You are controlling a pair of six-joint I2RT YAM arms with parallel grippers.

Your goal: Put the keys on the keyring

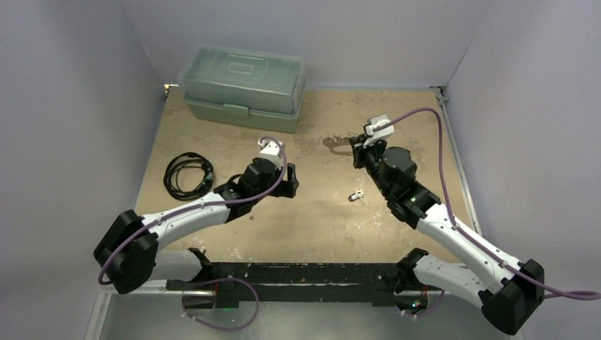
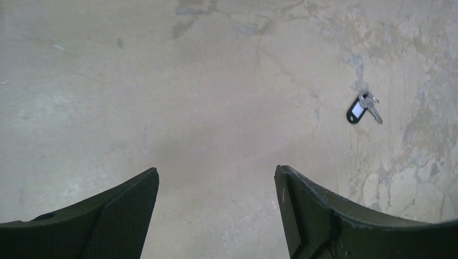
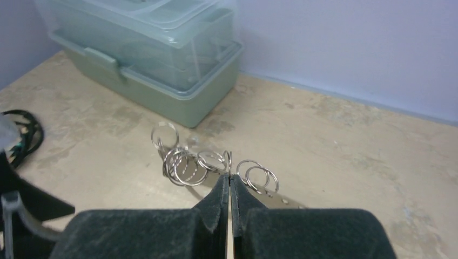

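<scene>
**A:** Start with the big things. What's on the desk [image 1: 312,227]?

**B:** A translucent green storage box [image 1: 244,86] at the far edge and a black coiled cable [image 1: 188,175] on the left side. Neither is close to the work.

**A:** And the arms?

**B:** The right hand [image 3: 229,178] is closed tight, fingertips pressed together. It appears to pinch the keyring [image 3: 216,167] at the loop, with small split rings fanned out on both sides of the tips. That is out in front of the box, towards the right. The left hand [image 2: 216,178] is spread wide with nothing between its fingers, hovering over bare desk near the middle.

**A:** Where are the keys?

**B:** The keys [image 2: 363,107] lie flat on the desk between the two arms, well apart from the keyring and nearer the bases. From above they sit closer to the right forearm, but that hand is occupied, so I'd judge the left one has to fetch them.

**A:** Which way from it?

**B:** In its wrist view, ahead and off to the right, outside the line of its fingers. The dark tag with a white label slants one way and the silvery blade angles off the other, so the hand would need to shift right and turn to straddle the bunch.
</scene>
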